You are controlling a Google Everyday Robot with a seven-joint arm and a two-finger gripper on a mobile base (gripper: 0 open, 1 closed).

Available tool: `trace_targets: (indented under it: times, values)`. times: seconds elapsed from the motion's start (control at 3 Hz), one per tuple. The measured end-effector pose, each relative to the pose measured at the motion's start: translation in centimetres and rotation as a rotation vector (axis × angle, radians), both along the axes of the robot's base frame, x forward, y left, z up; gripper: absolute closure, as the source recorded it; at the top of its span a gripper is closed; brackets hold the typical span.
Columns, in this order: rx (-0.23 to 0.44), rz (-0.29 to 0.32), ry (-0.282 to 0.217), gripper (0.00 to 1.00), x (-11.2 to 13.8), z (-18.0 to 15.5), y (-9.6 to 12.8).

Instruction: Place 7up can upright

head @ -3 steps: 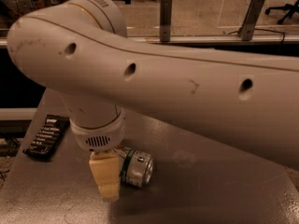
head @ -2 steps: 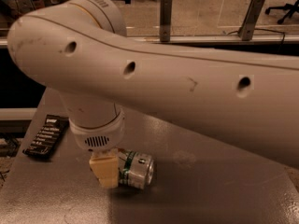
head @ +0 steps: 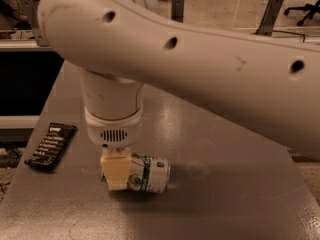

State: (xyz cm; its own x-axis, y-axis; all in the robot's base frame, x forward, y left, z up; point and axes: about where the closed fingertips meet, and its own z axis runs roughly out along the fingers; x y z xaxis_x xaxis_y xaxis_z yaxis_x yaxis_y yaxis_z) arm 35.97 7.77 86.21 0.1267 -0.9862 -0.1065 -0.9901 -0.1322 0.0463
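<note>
On the table (head: 230, 194), end effector (head: 116, 176) masks part of sideways 7up can (head: 150, 173)

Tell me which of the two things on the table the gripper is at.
The can, on its side, its left end behind the gripper. The dark packet lies apart at the left edge of the table.

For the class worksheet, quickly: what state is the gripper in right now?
Gripper: closed on the 7up can, which is on its side, down by the table.
</note>
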Motion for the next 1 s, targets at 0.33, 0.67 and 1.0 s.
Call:
trace_targets:
  times: [0.33, 0.67, 1.0]
  values:
    - [0.162, 0.002, 0.031, 1.0, 1.1, 3.0, -0.4]
    - [0.313, 0.033, 0.053, 1.0, 1.8, 5.7, -0.5]
    - [0.483, 0.088, 0.073, 1.0, 1.9, 7.7, 0.0]
